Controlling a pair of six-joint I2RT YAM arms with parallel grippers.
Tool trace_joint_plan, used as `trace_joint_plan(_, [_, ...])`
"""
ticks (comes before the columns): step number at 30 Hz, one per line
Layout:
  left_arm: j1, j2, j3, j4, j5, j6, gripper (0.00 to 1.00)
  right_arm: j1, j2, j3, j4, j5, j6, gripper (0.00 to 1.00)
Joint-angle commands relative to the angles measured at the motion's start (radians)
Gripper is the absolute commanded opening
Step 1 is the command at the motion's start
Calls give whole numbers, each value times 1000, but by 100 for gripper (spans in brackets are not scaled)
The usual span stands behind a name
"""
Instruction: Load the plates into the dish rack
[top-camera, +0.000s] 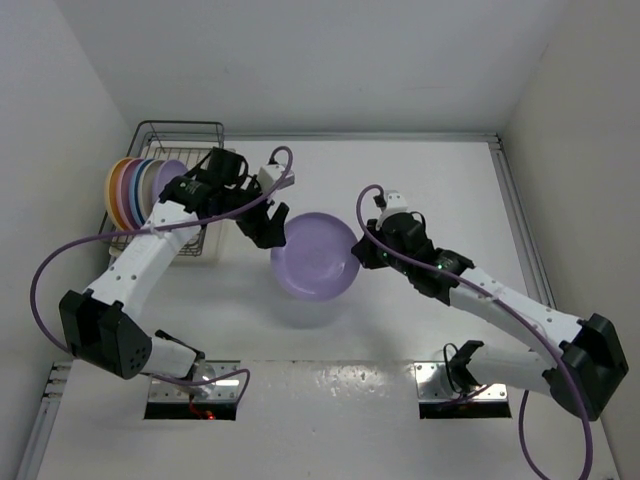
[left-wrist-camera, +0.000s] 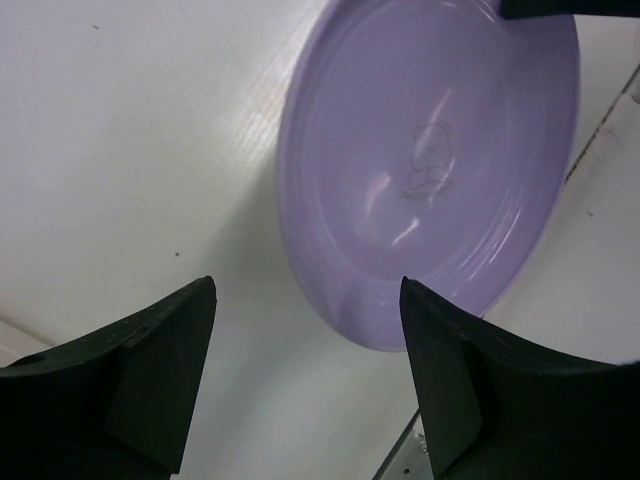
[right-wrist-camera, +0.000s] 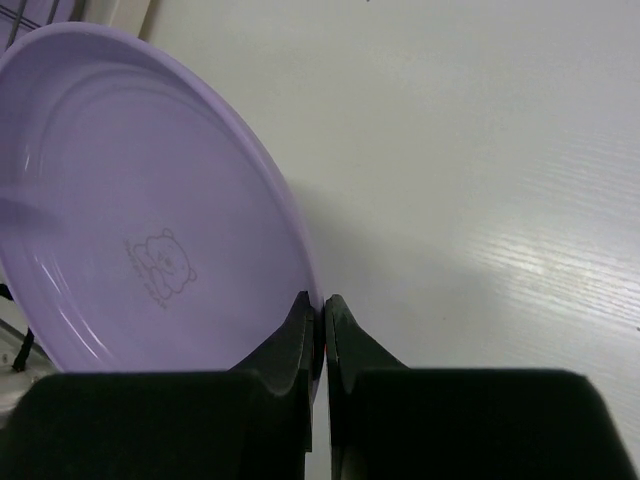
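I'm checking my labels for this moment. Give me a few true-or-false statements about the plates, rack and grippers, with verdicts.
1. The right gripper pinches the lilac plate by its rim. True.
2. The left gripper is shut on that plate. False: its jaws stand open with nothing between them.
3. Several plates stand on edge in the rack. True.
4. The lilac plate is plain inside. False: a small animal drawing shows near its middle.
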Motion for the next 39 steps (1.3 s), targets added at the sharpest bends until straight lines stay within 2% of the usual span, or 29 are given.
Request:
trace_joint_plan(1, [-10,-26,-41,-19,107,44,78,21,12,44,111,11,18,0])
trace_joint_plan(5, [-10,-26,-76,-19,7,25,62,30,9,50,139,-15,-4,0])
trace_joint_plan(6, [-10,-26,-76,-19,-5,25,51,29,9,51,142,-25,-7,0])
trace_joint_plan(11, [-10,-6,-85,-19,-25,13,46,25,12,11,255,-145,-20,0])
trace_joint_plan(14, [1,-6,-52,-19,-25,13,13,27,35,31,274,-147,-14,0])
trace_joint_plan(15, [11,-6,-35,-19,-40,2,0,27,43,51,268,-150,-16,7])
trace_joint_plan(16, [36,-15,-14,-19,-59,-19,0,25,64,59,251,-125,-23,26])
trace_joint_plan(17, [50,-16,37,-19,-107,-31,0,24,69,70,233,-146,-27,56])
trace_joint_plan(18, [66,-26,66,-19,-144,-45,0,24,74,77,226,-147,-33,94])
trace_joint_plan(19, [97,-41,98,-19,-192,-76,0,25,81,77,217,-138,-28,100])
trace_joint_plan(20, [109,-51,132,-19,-249,-90,0,21,78,77,219,-128,-30,100])
trace_joint_plan(21, [110,-51,193,-19,-425,-111,0,19,78,68,220,-93,-30,100])
trace_joint_plan(22, [120,-68,221,5,-526,-129,0,15,77,65,223,-82,-27,100])
trace_joint_plan(23, [120,-89,241,19,-618,-151,0,13,71,62,228,-70,-30,100])
trace_joint_plan(24, [131,-101,255,37,-790,-151,0,12,72,51,228,-58,-33,100])
trace_joint_plan(26, [131,-112,264,79,-945,-151,0,10,77,45,222,-30,-36,100])
trace_joint_plan(27, [131,-112,264,88,-1073,-151,0,4,83,41,217,-27,-30,100])
trace_joint_plan(30, [140,-130,186,174,-1232,-117,0,1,98,27,210,-22,-24,100])
trace_joint_plan(31, [140,-143,115,206,-1308,-108,0,1,98,19,211,-22,-19,100])
trace_joint_plan(34, [163,-143,-17,332,-1384,-96,0,-8,106,5,213,-27,-13,100])
trace_joint_plan(39, [192,-143,-131,494,-1453,-114,0,-30,86,2,187,-33,-19,100])
